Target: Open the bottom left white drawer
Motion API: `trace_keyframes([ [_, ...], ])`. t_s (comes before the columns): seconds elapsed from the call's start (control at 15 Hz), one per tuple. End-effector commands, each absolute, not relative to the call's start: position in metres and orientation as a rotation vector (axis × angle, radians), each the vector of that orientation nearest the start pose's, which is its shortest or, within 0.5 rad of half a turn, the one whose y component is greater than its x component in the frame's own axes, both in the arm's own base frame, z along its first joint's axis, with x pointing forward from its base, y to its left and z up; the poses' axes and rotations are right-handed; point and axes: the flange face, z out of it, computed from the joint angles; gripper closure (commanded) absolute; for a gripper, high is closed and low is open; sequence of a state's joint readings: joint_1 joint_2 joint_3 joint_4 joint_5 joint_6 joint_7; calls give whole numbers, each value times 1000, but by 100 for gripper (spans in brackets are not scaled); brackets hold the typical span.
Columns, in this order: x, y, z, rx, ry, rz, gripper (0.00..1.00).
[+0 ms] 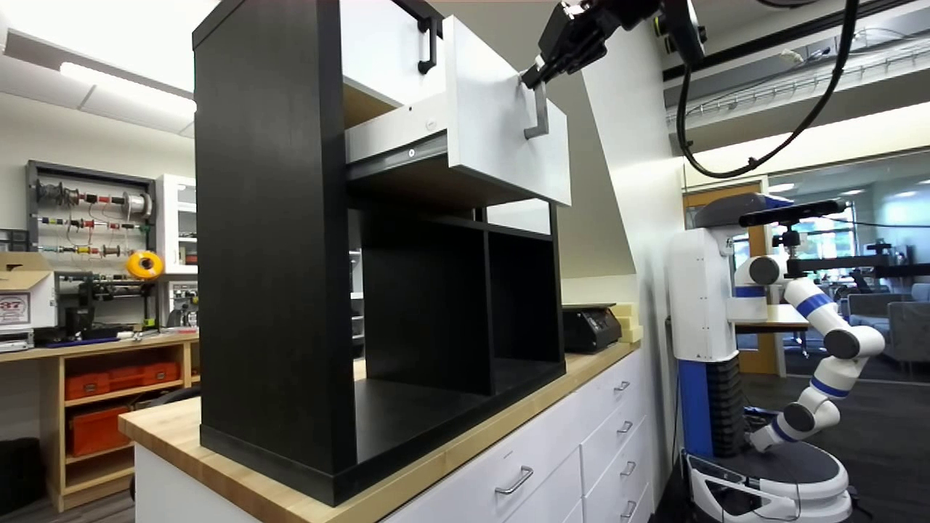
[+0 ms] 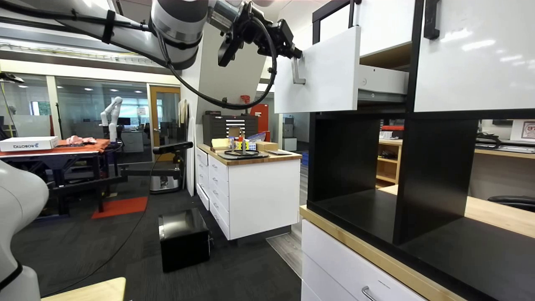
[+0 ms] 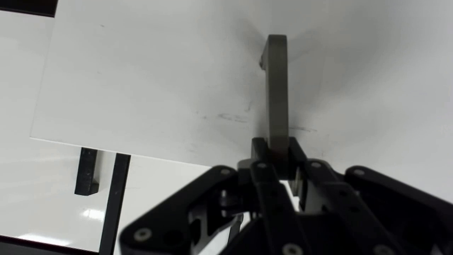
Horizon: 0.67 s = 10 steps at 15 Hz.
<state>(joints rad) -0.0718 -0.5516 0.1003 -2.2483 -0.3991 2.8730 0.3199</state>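
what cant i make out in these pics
Inside of the open, flat-fronted white drawer: hidden by its own panels in all three views.
Gripped end of its grey metal bar handle: blocked by the black claw in the wrist view.
Full top of the tall black cube shelf: cut off by the top edge in both exterior views.
Print around the 37 on the white cardboard box: too small in an exterior view.

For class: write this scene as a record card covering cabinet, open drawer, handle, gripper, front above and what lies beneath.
Cabinet: black cube shelf, standing on a wooden countertop
Drawer: bottom left white drawer, standing out from the shelf
Handle: gray bar handle
Gripper: Robotiq gripper, clamped on that handle's upper end
Front above: white front with black handle
Beneath countertop: white counter drawers with silver bar handles
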Motion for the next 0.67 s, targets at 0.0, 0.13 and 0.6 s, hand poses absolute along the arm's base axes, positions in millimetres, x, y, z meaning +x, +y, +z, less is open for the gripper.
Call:
trace_keyframes([
  [0.0, 411, 19, 657, -2838, 104, -1707, 94],
  [0.13, 405, 18, 657, -2826, 115, -1708, 59],
  [0.6, 407, -10, 591, -2942, 246, -1468, 15],
])
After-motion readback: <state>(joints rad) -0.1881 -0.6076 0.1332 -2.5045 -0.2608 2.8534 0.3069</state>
